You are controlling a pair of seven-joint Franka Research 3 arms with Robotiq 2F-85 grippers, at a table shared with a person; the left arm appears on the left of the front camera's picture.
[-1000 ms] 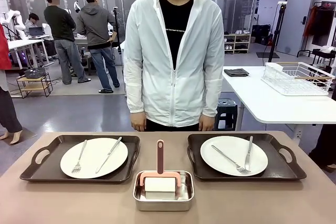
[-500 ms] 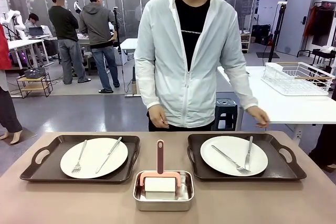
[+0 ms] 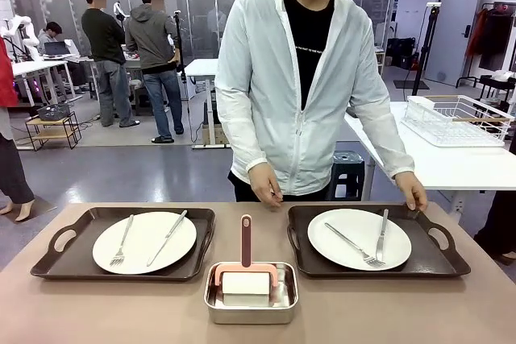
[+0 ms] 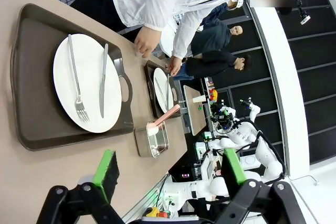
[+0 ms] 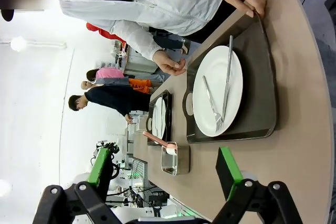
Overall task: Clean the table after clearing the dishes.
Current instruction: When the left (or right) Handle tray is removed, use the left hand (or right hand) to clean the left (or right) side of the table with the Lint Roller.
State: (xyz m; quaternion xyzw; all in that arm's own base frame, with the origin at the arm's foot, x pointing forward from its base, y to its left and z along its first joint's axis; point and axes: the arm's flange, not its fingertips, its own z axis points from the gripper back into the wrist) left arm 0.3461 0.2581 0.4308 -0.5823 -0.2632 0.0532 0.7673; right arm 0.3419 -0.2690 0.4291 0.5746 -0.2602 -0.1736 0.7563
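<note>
From the front, the table [image 3: 81,312] is seen with two dark trays side by side, the left tray [image 3: 50,267] and the right tray [image 3: 442,262]. The left plate [image 3: 145,249] carries a fork [image 3: 122,241] and knife [image 3: 167,237], and the right plate [image 3: 347,231] is set likewise. A steel pan [image 3: 250,312] stands between the trays at the near edge, with a pink-handled scraper [image 3: 246,241] resting in it. One hand [image 3: 413,194] of the person is laid on the far corner of the right tray; the other hand [image 3: 266,184] is held near that tray's inner far corner, and whether it touches cannot be told. In the left wrist view the left claw [image 4: 170,167] is seen spread wide and empty, with the left tray lying ahead of it and well apart. In the right wrist view the right claw [image 5: 165,167] is equally wide and empty, with the right tray ahead and apart — there the person's fingertips are seen pressed on the tray's rim. Both claws are cut off at the bottom edge.
</note>
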